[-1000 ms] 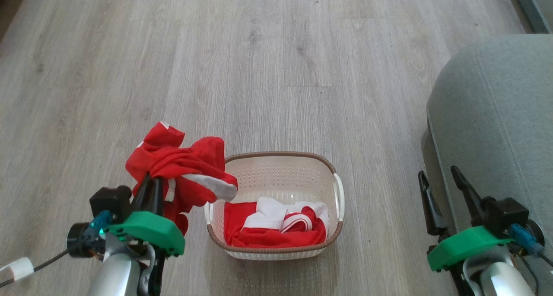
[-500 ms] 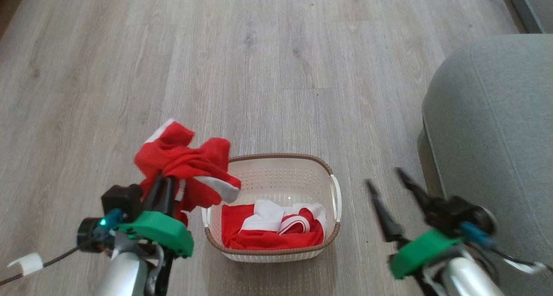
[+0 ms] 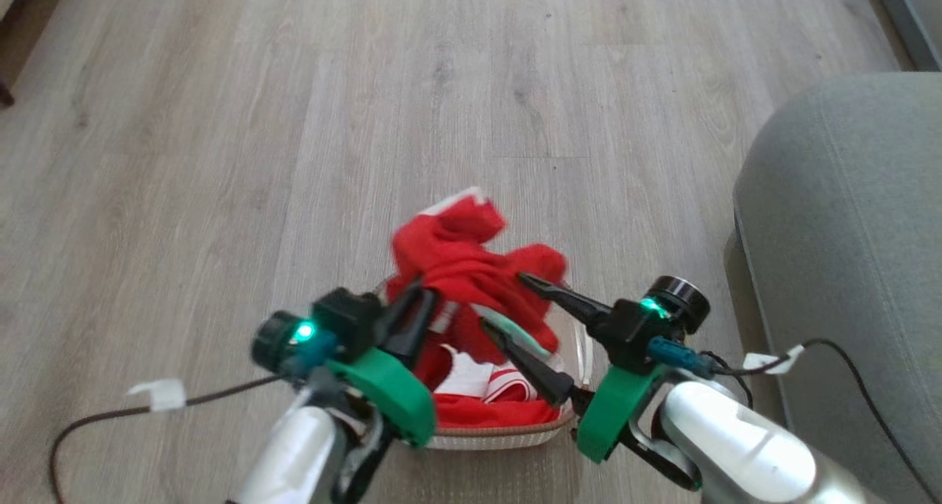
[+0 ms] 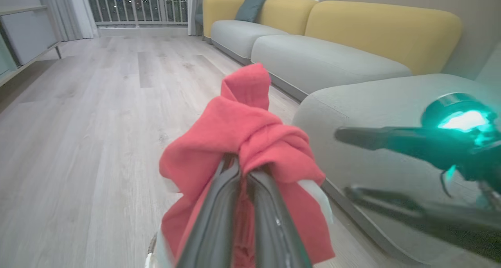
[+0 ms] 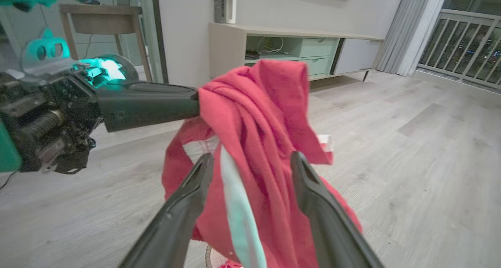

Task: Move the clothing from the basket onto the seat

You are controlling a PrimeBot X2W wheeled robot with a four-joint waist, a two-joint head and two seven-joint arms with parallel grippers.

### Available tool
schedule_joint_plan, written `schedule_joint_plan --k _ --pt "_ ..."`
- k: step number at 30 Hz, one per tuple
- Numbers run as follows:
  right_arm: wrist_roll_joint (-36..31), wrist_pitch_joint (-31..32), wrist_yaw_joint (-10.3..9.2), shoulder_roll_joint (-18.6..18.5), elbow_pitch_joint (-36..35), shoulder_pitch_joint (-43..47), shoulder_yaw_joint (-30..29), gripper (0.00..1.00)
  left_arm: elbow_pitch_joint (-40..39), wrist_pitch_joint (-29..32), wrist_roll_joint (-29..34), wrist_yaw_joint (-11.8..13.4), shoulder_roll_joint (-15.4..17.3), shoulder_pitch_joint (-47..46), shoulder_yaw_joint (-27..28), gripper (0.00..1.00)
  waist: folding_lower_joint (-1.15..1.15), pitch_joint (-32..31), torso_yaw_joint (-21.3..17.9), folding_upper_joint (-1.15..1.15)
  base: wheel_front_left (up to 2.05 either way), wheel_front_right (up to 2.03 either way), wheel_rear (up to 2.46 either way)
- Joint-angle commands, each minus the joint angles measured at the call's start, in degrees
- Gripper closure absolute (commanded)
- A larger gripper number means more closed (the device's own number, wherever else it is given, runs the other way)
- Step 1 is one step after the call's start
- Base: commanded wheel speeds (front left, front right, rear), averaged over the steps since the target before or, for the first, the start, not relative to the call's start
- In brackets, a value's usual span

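Hanging bunched just above the basket (image 3: pixel 508 438), the held garment (image 3: pixel 464 257) was pinched in the left gripper (image 3: pixel 425 296), whose two fingers were pressed together on a fold of the red cloth. From that pinch the fabric drooped toward the basket, so its long axis ran top to bottom, with a white trim band showing partway down. The right gripper (image 3: pixel 504 302) reached in from the basket's right side with its jaws spread wide and nothing clamped. In the right wrist view the hanging cloth lay squarely between its fingers (image 5: pixel 195 182), though contact could not be made out. That was the relation the coming move seemed to turn on: the garment sat inside the open span, across the fingers' line, ready for a closing pinch. More clothing (image 3: pixel 478 408) lay crumpled inside the basket. The seat (image 3: pixel 846 232) stood off the basket's right side, so the right arm was the nearer one for carrying the garment across
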Motion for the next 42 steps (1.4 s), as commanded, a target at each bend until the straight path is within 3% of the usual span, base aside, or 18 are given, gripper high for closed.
schedule_joint_plan --k 1,9,10,11,16,18,20,27,42 --pt "0.74 -0.37 -0.02 -0.47 -1.05 -2.38 0.86 0.0 -2.61 0.04 0.04 -0.35 -0.16 -3.12 0.84 1.0 0.0 -0.1 0.28 0.0 0.0 0.0 0.0" --pt "2.47 -0.37 -0.02 -2.77 1.41 -8.22 7.49 0.0 -4.98 2.15 -2.93 -2.31 -0.62 -3.39 -6.23 1.0 0.0 -0.34 1.21 0.0 0.0 0.0 0.0" --pt "3.04 -0.37 -0.02 -3.01 1.93 -8.61 8.36 0.56 -5.05 2.27 -3.4 -2.42 -0.48 -3.37 -6.64 1.0 0.0 -0.41 1.27 0.0 0.0 0.0 0.0" --pt "3.8 -0.37 -0.02 -3.24 2.42 -8.91 9.1 1.0 -5.1 2.3 -3.78 -2.49 -0.32 -3.35 -6.93 1.0 0.0 -0.5 1.35 0.0 0.0 0.0 0.0" --pt "7.02 -0.37 -0.02 -4.11 3.85 -9.81 10.93 1.0 -5.09 1.99 -4.83 -2.64 0.49 -3.23 -7.37 0.99 0.0 -0.62 1.17 0.0 0.0 0.0 0.0" --pt "7.58 -0.37 -0.02 -4.38 4.0 -9.96 11.13 1.0 -5.09 1.76 -5.02 -2.61 0.69 -3.15 -7.27 0.61 0.0 -0.61 0.87 0.0 0.0 0.0 0.0" --pt "7.93 -0.37 -0.02 -4.67 4.19 -9.99 11.1 1.0 -5.07 1.41 -5.02 -2.38 0.9 -3.05 -7.1 0.03 0.0 -0.59 0.43 0.0 0.0 0.0 0.0" --pt "8.17 -0.37 -0.02 -6.56 4.12 -9.31 8.84 1.0 -4.46 0.21 -5.0 -0.95 1.47 -2.47 -6.22 0.0 0.0 -0.12 -2.46 0.0 0.0 0.0 0.0" --pt "5.35 -0.37 -0.02 -12.16 0.16 -4.92 -4.56 1.0 -1.02 -3.94 -5.78 -1.17 0.32 -2.0 -9.19 0.0 0.0 2.27 -17.01 0.0 0.0 0.0 0.0"
